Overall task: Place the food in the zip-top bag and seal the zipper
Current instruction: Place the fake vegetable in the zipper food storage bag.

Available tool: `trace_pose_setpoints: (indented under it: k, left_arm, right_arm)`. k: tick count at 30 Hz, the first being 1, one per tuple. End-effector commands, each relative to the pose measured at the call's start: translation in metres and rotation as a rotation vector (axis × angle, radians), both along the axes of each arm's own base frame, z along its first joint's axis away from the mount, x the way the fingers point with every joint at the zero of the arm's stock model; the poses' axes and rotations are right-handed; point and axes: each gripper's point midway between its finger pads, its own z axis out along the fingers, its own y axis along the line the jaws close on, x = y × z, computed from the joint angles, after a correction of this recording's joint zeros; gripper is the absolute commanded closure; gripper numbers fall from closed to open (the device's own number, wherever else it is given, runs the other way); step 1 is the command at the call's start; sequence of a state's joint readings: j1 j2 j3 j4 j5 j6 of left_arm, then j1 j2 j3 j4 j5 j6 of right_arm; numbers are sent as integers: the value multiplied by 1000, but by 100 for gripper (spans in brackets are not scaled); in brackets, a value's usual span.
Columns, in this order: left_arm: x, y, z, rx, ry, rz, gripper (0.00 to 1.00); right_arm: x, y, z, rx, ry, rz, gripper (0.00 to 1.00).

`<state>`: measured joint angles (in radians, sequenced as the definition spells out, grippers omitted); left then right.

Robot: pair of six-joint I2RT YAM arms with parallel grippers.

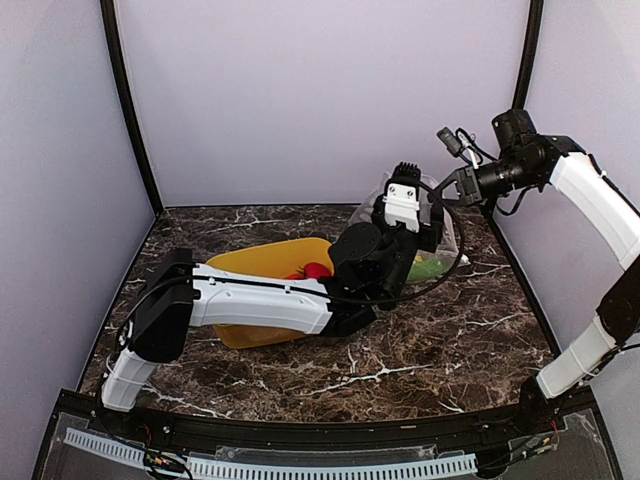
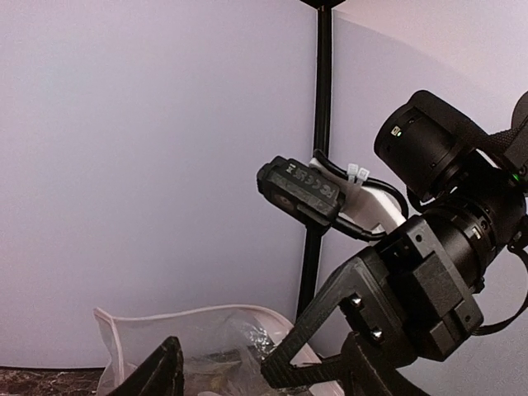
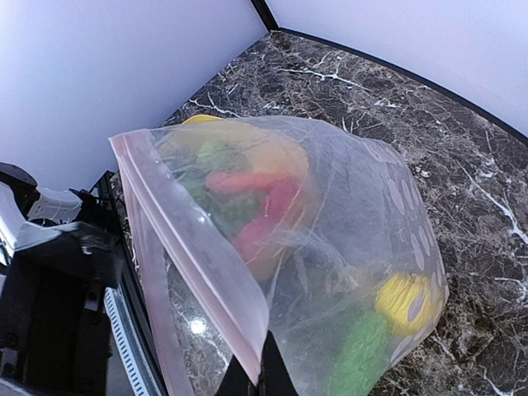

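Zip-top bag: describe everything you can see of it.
The zip-top bag is clear plastic with pale dots on one side and a pinkish-white zipper strip along its mouth. Yellow and green toy food shows inside. The right end effector pinches the zipper edge, mouth raised; the bottom seems to rest on the marble table.

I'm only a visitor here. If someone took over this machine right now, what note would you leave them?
The left gripper is open, empty, near the mouth of the zip-top bag.
The right gripper is shut on the bag at its zipper edge, holding it up.
Done: a yellow lemon and green food are in the bag.
Left: red balls lie in the yellow tub; move them over, then seal the zipper.
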<state>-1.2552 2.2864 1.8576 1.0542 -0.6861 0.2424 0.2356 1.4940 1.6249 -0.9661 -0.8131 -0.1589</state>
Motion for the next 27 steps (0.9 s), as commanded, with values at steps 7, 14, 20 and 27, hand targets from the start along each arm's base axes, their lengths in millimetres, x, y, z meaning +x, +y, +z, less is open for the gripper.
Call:
trace_pose_setpoints:
  k: [7,14,20,27]
  left_arm:
    - [-25,79,26,13,252,242,48]
    - [-22,71,0,26,415,134,50]
    - [6,68,-27,-23,568,60,50]
    - [33,63,-48,-73,673,-28,78]
  right_arm:
    - [16,-3,3,-35,-89,-33,100]
    - [15,7,3,-69,-118,-17,100]
    - [12,10,5,-80,-130,-11,100]
    - [15,9,-2,-104,-131,-17,100]
